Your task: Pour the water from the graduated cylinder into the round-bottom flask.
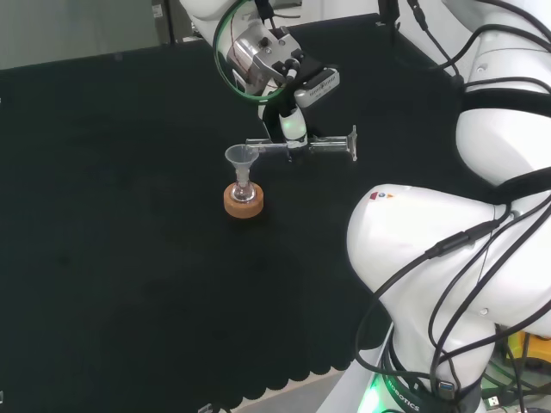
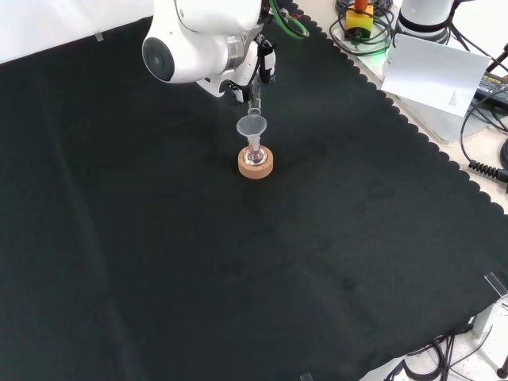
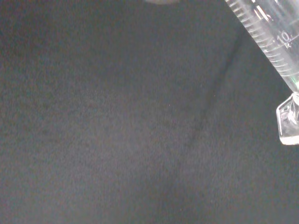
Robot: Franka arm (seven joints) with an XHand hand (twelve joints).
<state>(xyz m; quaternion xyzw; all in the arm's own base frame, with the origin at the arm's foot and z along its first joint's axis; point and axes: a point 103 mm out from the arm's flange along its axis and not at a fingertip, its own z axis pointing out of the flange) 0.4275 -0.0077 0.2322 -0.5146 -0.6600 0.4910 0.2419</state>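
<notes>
The hand (image 1: pixel 291 110) is shut on a clear graduated cylinder (image 1: pixel 303 146), which lies almost level in the air. In the head view its foot (image 1: pixel 351 144) points right and its mouth reaches the rim of a clear funnel (image 1: pixel 241 157). The funnel stands in the neck of a small round-bottom flask (image 1: pixel 244 193) on a cork ring (image 1: pixel 244 204). From the front, the cylinder (image 2: pixel 255 98) comes out from under the hand (image 2: pixel 264 63), just above the funnel (image 2: pixel 252 127) and the cork ring (image 2: pixel 255 165). The wrist view has the cylinder's marked wall (image 3: pixel 268 32) and foot (image 3: pixel 289 122) close up. I cannot tell whether water is flowing.
The arm's big white link (image 2: pixel 198 40) stands before the hand in the front view. White arm links (image 1: pixel 448 258) take up the right of the head view. The cloth's scalloped edge (image 2: pixel 413 135) runs along the right of the front view, with cables and paper beyond it.
</notes>
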